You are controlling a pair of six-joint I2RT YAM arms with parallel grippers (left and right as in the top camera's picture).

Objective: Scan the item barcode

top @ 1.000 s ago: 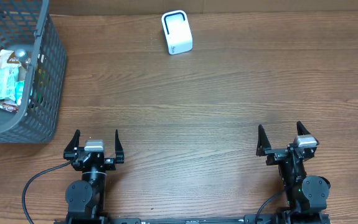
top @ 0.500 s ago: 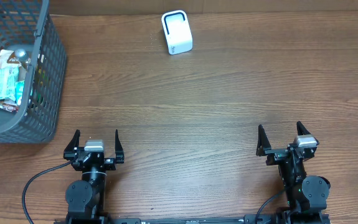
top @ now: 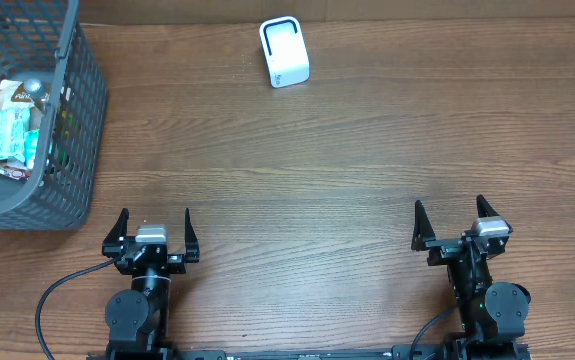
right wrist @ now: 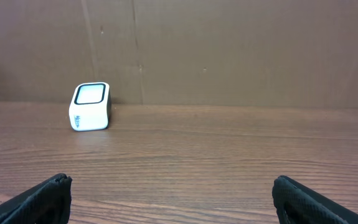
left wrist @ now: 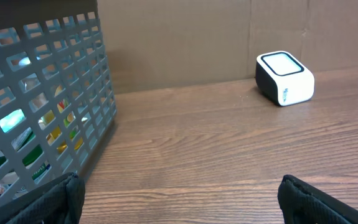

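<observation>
Nothing has moved since the earlier frames; both arms are parked as before.

Overhead: left gripper (top: 155,215) and right gripper (top: 449,205) sit at the near edge of the wooden table (top: 317,170), jaws spread wide, nothing between them. Grey mesh basket (top: 82,120) at far left holds the snack packets (top: 7,125), piled loosely. White barcode scanner (top: 285,52) stands at the far edge, roughly centre, well apart from the basket and from both grippers.

Left wrist: left gripper (left wrist: 179,196) wide and empty, only the fingertips showing. Basket (left wrist: 48,106) is near on the left, with coloured wrappers visible through the mesh. Scanner (left wrist: 284,78) is far right, against the cardboard wall (left wrist: 179,37).

Right wrist: right gripper (right wrist: 172,193) wide and empty. Scanner (right wrist: 91,106) is far left; no item is in this view.

Task not started. Packets look light, soft and crinkly, probably slippery film; no barcode can be made out from here. Best hold is likely a sealed end or a pinch across the flat body, leaving the printed face uncovered. The left arm is closest to the basket.
</observation>
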